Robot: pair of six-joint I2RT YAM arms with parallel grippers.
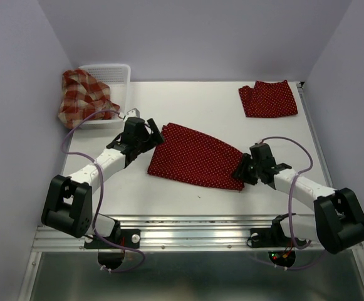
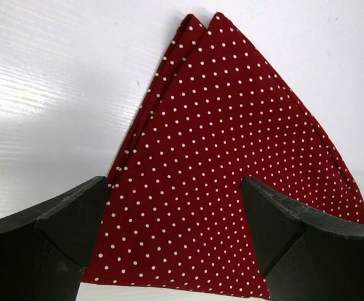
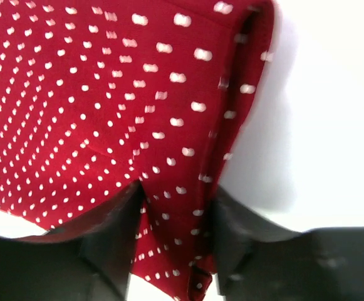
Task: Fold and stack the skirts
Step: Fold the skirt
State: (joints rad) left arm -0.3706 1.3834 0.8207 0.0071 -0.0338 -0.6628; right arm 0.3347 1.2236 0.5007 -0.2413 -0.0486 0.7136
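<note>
1. Right gripper (image 3: 175,207): bracketing the near-right corner of the spread polka-dot skirt (image 1: 194,157), jaws partly apart with the hem between them; firm pinch not confirmable.
2. Left gripper (image 2: 175,194): poised fully spread over the far-left corner, holding nothing.
3. Seating both pinches across all cloth layers before lifting.
4. Raising both corners level, avoiding drag on the table (image 1: 188,103).
5. Folding edge to edge, then stacking on the folded polka-dot skirt (image 1: 268,99) at far right; leaving the plaid skirt (image 1: 81,94), draped over the mesh basket (image 1: 116,70), for later.

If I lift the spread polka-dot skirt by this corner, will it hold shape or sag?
Likely floppy: the spread skirt lies flat and thin, its edge bunching between the right gripper's jaws. Probably light; the far end would drag across the table.
</note>
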